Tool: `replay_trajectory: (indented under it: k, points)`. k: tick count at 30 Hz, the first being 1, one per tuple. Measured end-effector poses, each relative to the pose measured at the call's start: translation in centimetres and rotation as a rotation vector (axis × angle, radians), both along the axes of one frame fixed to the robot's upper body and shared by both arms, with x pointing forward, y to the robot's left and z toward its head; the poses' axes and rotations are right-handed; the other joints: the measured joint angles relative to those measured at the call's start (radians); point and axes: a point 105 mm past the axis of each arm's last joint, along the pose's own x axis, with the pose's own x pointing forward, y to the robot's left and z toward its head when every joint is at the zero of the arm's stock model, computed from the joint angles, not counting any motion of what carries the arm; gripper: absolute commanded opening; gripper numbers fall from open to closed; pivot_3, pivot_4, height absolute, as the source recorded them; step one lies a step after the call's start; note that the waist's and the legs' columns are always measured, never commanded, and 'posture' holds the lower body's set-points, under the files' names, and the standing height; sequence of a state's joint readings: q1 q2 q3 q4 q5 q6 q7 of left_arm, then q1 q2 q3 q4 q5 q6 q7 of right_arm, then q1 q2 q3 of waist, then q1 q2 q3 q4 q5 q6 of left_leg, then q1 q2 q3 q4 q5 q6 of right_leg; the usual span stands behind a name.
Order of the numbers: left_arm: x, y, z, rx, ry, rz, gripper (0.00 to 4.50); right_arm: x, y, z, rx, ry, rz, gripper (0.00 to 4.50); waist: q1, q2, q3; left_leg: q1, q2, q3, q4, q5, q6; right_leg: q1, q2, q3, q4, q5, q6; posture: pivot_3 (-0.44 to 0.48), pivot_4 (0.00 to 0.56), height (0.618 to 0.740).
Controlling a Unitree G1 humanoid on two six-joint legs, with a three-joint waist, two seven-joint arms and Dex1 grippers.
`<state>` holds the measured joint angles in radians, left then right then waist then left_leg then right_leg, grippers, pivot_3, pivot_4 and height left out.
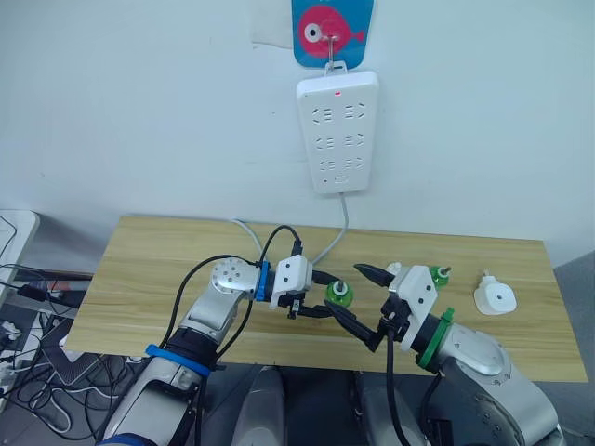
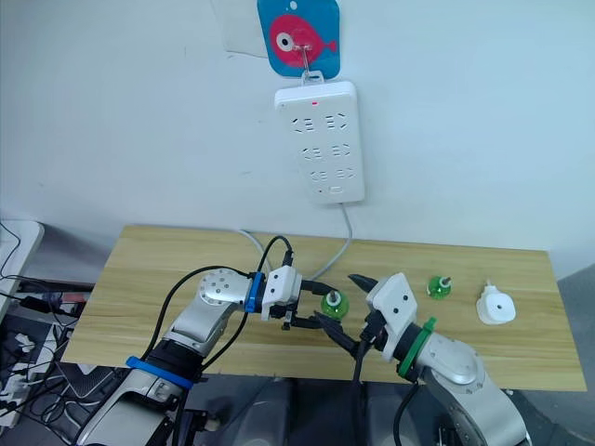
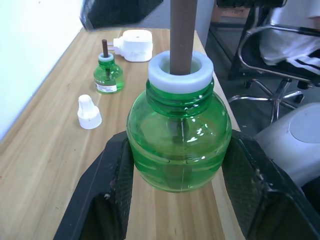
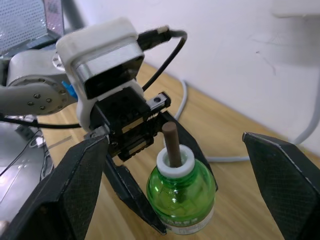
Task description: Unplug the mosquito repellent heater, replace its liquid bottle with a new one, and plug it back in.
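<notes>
The left gripper (image 1: 327, 299) grasps a green liquid bottle (image 3: 178, 137) between its fingers, above the worktop (image 1: 139, 269). The right gripper (image 1: 368, 305) is spread wide around it. Farther off stand a second green bottle (image 1: 439, 275), a white cap (image 3: 88, 112) and the mosquito repellent heater (image 1: 495, 296), unplugged.

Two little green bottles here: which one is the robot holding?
The green bottle between the left gripper fingers, near the table's middle. The other bottle stands free beside the white heater.

Two green bottles (image 1: 338, 294) (image 1: 441, 275), one heater (image 1: 495, 298), one cap (image 3: 89, 112)
</notes>
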<state>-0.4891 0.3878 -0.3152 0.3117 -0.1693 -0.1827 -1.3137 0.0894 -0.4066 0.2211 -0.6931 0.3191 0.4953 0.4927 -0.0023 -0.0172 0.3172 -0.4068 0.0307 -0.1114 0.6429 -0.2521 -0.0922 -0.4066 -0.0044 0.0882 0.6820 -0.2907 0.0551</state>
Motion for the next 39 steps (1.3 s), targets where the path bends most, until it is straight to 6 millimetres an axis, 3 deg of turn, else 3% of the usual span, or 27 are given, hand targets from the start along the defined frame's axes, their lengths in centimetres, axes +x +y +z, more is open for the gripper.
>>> replay_trajectory:
  k: [4,11,13,21,22,27,32,34,39]
  points:
    - [-0.1,-0.1,0.1,-0.004,-0.008,-0.013,2.2,0.1,0.4,-0.5,-0.004,0.017,0.01,3.95,0.0,0.0,0.0,0.0,0.0,0.0,0.0,0.0,0.0,0.0,0.0,0.0,0.0,0.0,0.0,0.124,0.27,0.74]
    - [-0.4,-0.3,0.0,-0.007,-0.003,-0.023,2.2,0.3,0.4,-1.2,-0.026,0.019,0.006,1.34,0.0,0.0,-0.001,0.0,0.0,0.0,0.0,0.0,0.0,0.0,0.0,0.0,0.0,0.0,0.0,0.13,0.265,0.74]
    - [-0.4,-0.3,0.0,-0.005,0.004,-0.022,2.2,0.2,0.4,-1.2,-0.026,0.016,0.007,0.82,0.0,0.0,-0.001,0.0,0.0,-0.001,0.001,0.0,0.0,0.0,0.0,-0.001,0.0,0.0,0.0,0.132,0.257,0.74]
    - [-0.5,-0.5,0.0,-0.02,0.004,-0.019,2.2,0.2,0.3,-1.1,0.001,0.02,-0.006,0.82,0.0,-0.001,-0.002,0.0,0.0,-0.001,0.001,0.0,-0.001,0.0,0.0,-0.001,0.001,0.0,0.0,0.125,0.259,0.74]
    - [-0.4,-0.6,0.2,-0.034,0.005,-0.016,2.92,0.2,0.2,-0.9,0.022,0.029,-0.013,0.82,0.0,-0.001,-0.002,0.0,0.0,-0.001,0.001,0.0,0.0,0.0,0.0,-0.001,0.001,0.0,0.0,0.125,0.259,0.74]
    - [-0.4,-1.5,2.4,-0.169,0.003,0.024,4.49,1.0,-1.5,2.2,0.225,0.065,-0.147,0.82,0.0,-0.001,-0.002,-0.001,0.0,-0.001,0.002,0.001,-0.001,0.0,-0.001,-0.001,0.002,0.0,0.0,0.115,0.265,0.74]
    - [-0.1,-2.5,4.3,-0.291,-0.036,0.127,4.5,1.9,-5.0,4.1,0.418,0.126,-0.362,0.82,0.0,-0.001,-0.003,-0.001,0.0,-0.002,0.002,0.001,-0.001,0.0,-0.001,-0.002,0.003,0.0,0.0,0.102,0.266,0.74]
    - [0.2,-3.1,5.5,-0.352,-0.114,0.179,4.5,2.4,-6.0,5.2,0.591,0.177,-0.443,0.82,-0.001,-0.001,-0.003,-0.001,0.0,-0.002,0.002,0.0,0.0,0.0,-0.001,-0.002,0.004,0.0,0.0,0.094,0.269,0.74]
    - [0.2,-4.4,7.8,-0.47,-0.34,0.246,4.5,2.2,-6.1,6.8,0.885,0.357,-0.44,0.82,-0.004,-0.001,-0.003,-0.001,-0.001,-0.001,0.002,0.0,0.0,0.0,-0.002,-0.001,0.004,0.0,0.0,0.092,0.266,0.74]
